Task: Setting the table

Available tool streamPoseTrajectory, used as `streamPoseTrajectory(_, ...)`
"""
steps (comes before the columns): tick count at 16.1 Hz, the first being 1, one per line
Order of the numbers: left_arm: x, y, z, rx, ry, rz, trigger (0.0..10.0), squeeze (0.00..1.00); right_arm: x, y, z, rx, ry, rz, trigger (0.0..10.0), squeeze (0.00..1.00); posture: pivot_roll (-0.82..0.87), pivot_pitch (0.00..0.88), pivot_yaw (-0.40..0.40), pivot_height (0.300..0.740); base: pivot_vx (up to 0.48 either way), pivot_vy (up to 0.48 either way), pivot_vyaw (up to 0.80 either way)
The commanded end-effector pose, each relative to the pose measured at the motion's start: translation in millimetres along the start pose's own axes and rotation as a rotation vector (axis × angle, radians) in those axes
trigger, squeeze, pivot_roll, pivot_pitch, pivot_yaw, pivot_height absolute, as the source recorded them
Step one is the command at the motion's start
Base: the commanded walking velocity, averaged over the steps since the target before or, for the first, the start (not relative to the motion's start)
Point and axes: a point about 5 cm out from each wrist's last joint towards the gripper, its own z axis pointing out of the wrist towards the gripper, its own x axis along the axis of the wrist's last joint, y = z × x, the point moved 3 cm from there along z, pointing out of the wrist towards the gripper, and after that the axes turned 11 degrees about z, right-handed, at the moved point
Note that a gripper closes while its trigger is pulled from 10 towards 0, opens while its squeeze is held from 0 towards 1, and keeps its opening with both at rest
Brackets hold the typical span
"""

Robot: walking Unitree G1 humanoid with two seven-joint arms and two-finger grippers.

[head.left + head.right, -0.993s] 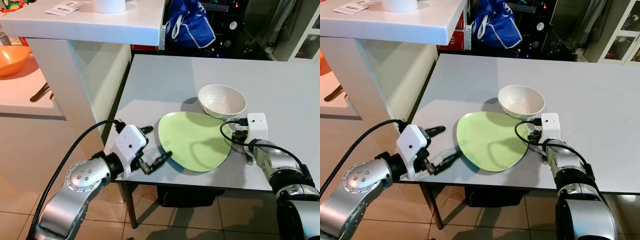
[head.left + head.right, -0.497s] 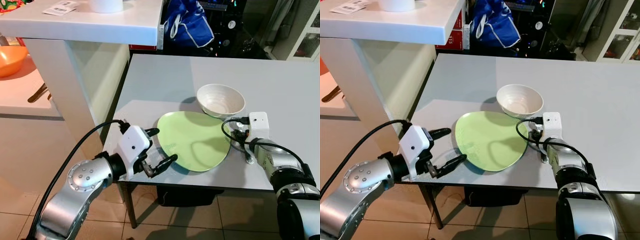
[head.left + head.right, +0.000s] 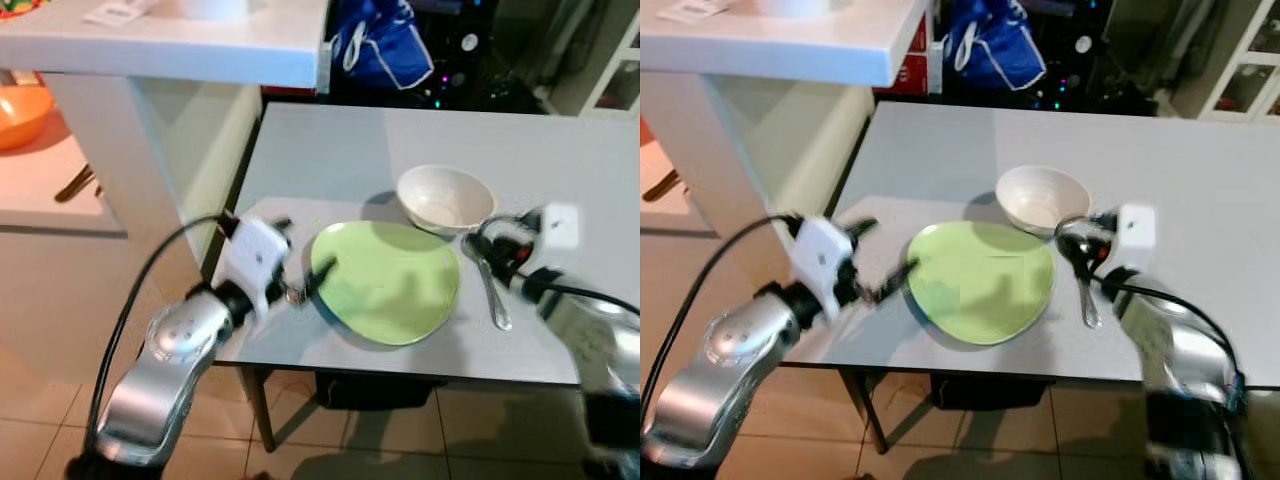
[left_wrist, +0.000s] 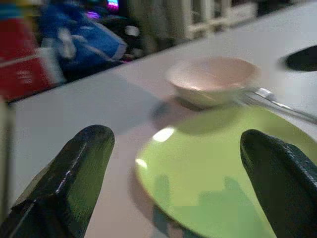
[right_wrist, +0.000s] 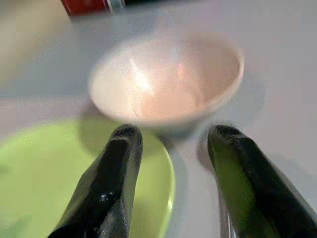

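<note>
Tableware sits toward the near side of a pale grey table (image 3: 330,150): a light green plate (image 3: 388,281), a white bowl (image 3: 444,197) and a metal spoon (image 3: 487,277). The plate is a rounded, slightly irregular shape, glossy and unpatterned, lying flat close to the near edge. The bowl is glossy white, upright and empty, standing just beyond the plate's far right rim; in the wrist views the two look touching or very nearly so. The spoon lies on the table just right of the plate, its bowl end at the far end near the white bowl and its handle running back toward the near edge.

The left gripper (image 3: 300,275) is at the plate's left rim, low over the table, with its two black fingers (image 4: 74,173) spread wide and nothing between them. One finger reaches the rim of the plate; the other stays out over bare tabletop on the left. The right gripper (image 5: 173,148) is on the right side of the table, beside the spoon and pointing toward the bowl. Its fingers (image 5: 111,183) are parted and hold nothing. The head views are blurred.

To the left of the table stands a white counter (image 3: 200,45), with an orange bowl (image 3: 22,112) on a lower shelf beside it. A blue bag (image 3: 385,45) lies beyond the table's far edge.
</note>
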Motion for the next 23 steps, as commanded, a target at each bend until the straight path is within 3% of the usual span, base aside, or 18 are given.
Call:
streamPoseTrajectory(1, -0.7, -7.9, 3.7, 0.076, -0.013, 0.003, 10.0, 0.0, 12.9, -7.6, -13.0, -0.013, 0.065, -0.006, 10.0, 0.0, -0.03, 0.0, 0.039, 0.74, 0.0, 0.0, 0.0)
streamPoseTrajectory(5, 3.5, -20.1, 19.2, 0.168, -0.032, -0.006, 10.0, 0.0, 38.7, -24.8, -25.5, -0.104, 0.244, -0.094, 10.0, 0.0, -0.07, 0.0, 0.061, 0.74, 0.0, 0.0, 0.0)
streamPoseTrajectory(7, 14.9, -38.3, 21.8, 0.243, -0.039, 0.056, 10.0, 0.0, 47.7, -44.6, -16.7, -0.068, 0.275, -0.045, 10.0, 0.0, 0.0, 0.0, 0.006, 0.74, 0.0, 0.0, 0.0)
streamPoseTrajectory(9, 17.8, -46.7, 19.4, 0.284, -0.032, 0.038, 10.0, 0.0, 39.4, -58.7, -8.6, -0.052, 0.253, -0.039, 10.0, 0.0, 0.03, 0.0, -0.016, 0.74, 0.0, 0.0, 0.0)
streamPoseTrajectory(12, 4.5, -51.2, 11.1, 0.33, -0.079, -0.018, 10.0, 0.0, 17.9, -77.1, -0.9, -0.056, 0.199, -0.049, 10.0, 0.0, 0.01, 0.0, -0.013, 0.74, 0.0, 0.0, 0.0)
streamPoseTrajectory(17, 2.6, -52.9, 22.9, 0.324, -0.089, -0.027, 10.0, 0.0, 13.9, -73.4, -1.2, -0.108, 0.194, -0.056, 10.0, 0.0, -0.01, 0.0, 0.001, 0.74, 0.0, 0.0, 0.0)
streamPoseTrajectory(23, 4.8, -58.5, 26.7, 0.335, -0.089, 0.017, 10.0, 0.0, 10.6, -71.4, 4.7, -0.122, 0.188, -0.039, 10.0, 0.0, -0.01, 0.0, 0.012, 0.74, 0.0, 0.0, 0.0)
